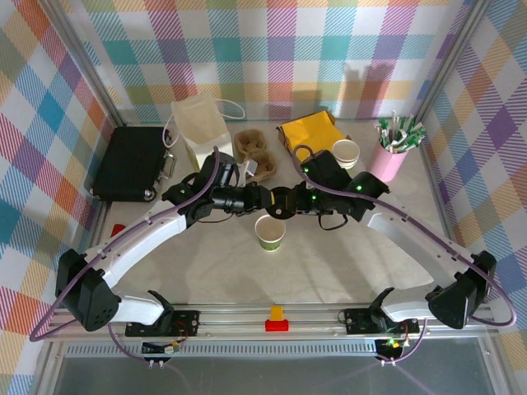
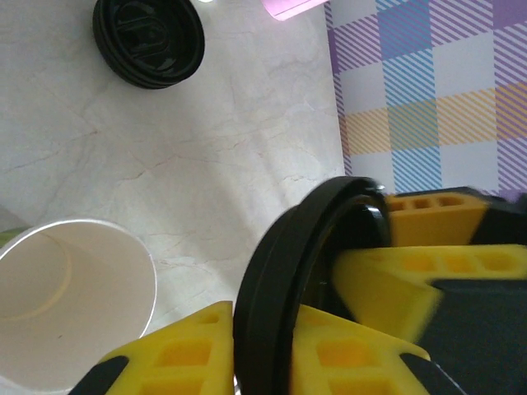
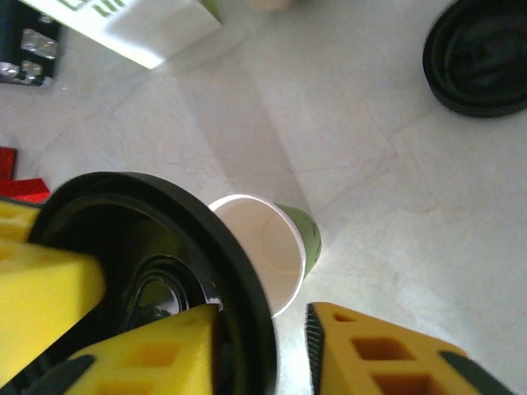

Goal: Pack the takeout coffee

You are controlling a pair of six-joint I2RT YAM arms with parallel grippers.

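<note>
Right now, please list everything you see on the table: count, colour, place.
Paper cups: 1 and a stack, lidless; green cup centre, cream stack back right.
Lids: 2, black; loose lid on the table, held lid in the left tool.
Case: 1, black, back left.
Paper bag: 1, white, back.
Cup carrier: 1, brown, back centre.
Yellow pack: 1, back.
Pink holder: 1, back right.
Tools: 2, yellow; left tool shut on held lid, right tool open.
</note>
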